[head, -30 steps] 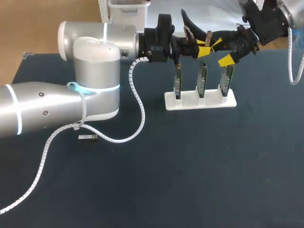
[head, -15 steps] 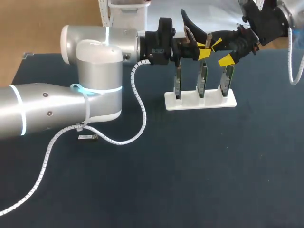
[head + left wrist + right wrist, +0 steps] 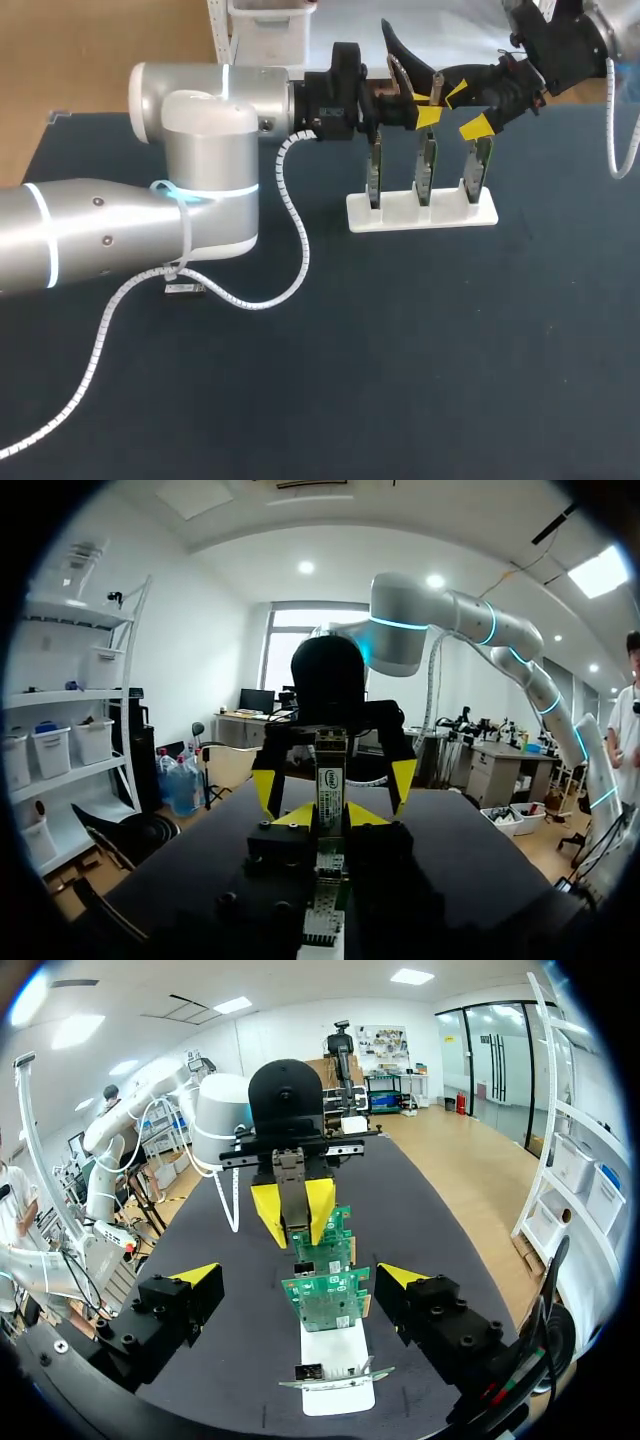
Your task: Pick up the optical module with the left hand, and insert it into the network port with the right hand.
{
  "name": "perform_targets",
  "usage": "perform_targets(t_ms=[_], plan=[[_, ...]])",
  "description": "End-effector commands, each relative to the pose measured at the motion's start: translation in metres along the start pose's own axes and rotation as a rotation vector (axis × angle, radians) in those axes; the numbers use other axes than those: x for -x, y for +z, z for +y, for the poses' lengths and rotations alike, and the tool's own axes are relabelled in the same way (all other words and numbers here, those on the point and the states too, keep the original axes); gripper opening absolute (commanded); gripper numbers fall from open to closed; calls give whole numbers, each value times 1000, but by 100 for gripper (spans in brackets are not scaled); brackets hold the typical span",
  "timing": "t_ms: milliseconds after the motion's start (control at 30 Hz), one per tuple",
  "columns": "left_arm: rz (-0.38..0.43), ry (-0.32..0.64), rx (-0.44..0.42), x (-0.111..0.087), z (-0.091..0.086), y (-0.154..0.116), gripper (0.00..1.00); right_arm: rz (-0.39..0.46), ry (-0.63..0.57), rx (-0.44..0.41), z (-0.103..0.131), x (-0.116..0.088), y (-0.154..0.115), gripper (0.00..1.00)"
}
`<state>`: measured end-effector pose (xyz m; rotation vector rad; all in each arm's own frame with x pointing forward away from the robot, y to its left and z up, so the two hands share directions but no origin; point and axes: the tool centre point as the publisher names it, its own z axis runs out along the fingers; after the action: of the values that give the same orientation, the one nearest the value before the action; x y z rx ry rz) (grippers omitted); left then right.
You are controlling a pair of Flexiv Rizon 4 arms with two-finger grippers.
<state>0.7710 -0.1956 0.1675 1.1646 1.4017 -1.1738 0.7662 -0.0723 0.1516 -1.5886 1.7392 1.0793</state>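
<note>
The left gripper pinches the optical module between its fingers, while the right gripper gapes wide, network cards ahead of its fingers.

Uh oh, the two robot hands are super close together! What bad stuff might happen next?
1. The left gripper holds the optical module just above the green circuit boards. If it slips during a handover, it would likely drop onto them.
2. The right gripper is open on either side of the left one, so its fingers might catch the left gripper's yellow tips instead of the module.
</note>
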Motion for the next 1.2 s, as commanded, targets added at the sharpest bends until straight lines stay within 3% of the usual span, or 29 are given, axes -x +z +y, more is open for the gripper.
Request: perform_targets(t_ms=[33,1200], plan=[[-7,4,6,0,1,1,0,1,0,-3,1,0,0,100],[-1,-37,-14,-6,1,-1,0,1,0,-3,1,0,0,100]])
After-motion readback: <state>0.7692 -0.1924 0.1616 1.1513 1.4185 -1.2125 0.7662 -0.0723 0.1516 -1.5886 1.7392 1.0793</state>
